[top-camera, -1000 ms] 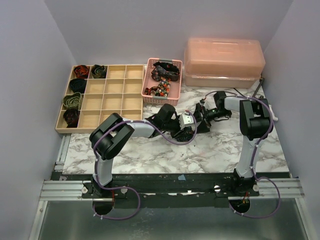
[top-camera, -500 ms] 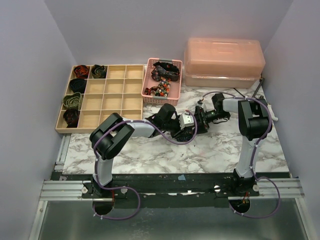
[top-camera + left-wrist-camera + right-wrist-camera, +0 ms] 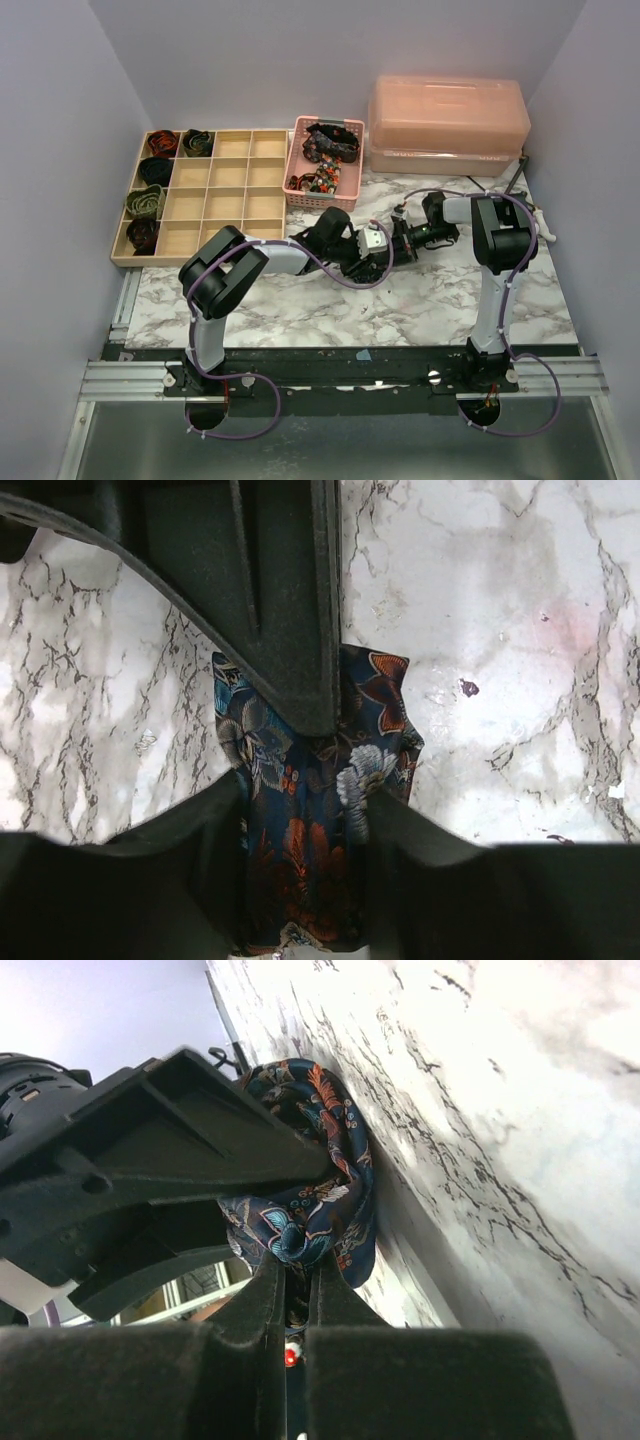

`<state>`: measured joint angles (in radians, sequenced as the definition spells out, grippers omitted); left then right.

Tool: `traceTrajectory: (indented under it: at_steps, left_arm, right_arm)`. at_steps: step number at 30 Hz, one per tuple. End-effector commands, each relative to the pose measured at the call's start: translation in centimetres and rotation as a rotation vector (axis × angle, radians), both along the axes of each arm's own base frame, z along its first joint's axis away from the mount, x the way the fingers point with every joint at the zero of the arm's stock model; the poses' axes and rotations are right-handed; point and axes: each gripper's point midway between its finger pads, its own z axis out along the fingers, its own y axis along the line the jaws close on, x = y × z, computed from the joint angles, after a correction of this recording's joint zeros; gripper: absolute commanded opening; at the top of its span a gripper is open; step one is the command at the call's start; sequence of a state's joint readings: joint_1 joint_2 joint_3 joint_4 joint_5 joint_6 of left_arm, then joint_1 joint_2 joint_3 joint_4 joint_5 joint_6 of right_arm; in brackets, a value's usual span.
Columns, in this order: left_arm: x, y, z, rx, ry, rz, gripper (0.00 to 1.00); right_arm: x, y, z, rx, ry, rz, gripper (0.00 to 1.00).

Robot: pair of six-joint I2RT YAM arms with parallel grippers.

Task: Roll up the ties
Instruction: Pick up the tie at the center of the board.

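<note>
A navy floral tie (image 3: 380,695), coiled into a small roll, sits between the fingers of my left gripper (image 3: 305,810), which is partly open around it just above the marble table. My right gripper (image 3: 298,1265) comes in from the right. Its jaws are pinched shut on a fold of the same tie (image 3: 330,1150). In the top view the two grippers meet at mid-table, the left (image 3: 374,250) facing the right (image 3: 396,243), and the tie is hidden between them. Several rolled ties (image 3: 146,200) fill the left cells of the wooden organizer (image 3: 230,175).
A pink mesh basket (image 3: 300,185) holding loose ties stands behind the grippers. A pink lidded box (image 3: 447,120) sits at the back right. The organizer lies along the left side. A cable runs over the table at the right.
My right gripper has stayed beside the left gripper and gone from open to shut on the tie. The left gripper has stayed in place.
</note>
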<state>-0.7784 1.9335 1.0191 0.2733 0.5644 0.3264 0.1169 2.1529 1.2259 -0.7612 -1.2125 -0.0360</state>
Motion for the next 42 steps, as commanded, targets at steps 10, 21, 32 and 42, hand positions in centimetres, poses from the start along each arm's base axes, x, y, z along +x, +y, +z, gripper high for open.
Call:
traceTrajectory:
  at_steps: [10,21,32,42]
  left_arm:
    - [-1.6,1.5,3.4,-0.082,-0.014,-0.012,0.98]
    - [-2.9,0.7,-1.5,0.095,0.012,-0.059,0.98]
    - [-3.9,1.7,0.4,0.06,-0.007,-0.036,0.59]
    - [-1.3,4.7,11.7,-0.149,-0.002,0.14,0.98]
  right_arm:
    - [0.5,-0.2,1.1,-0.043,-0.207,0.06,0.0]
    - [-0.2,1.4,3.2,-0.011,-0.305,0.112,0.0]
    - [0.1,1.4,4.6,-0.011,-0.327,0.117,0.0]
    - [2.2,1.6,7.4,-0.034,-0.45,0.104,0.0]
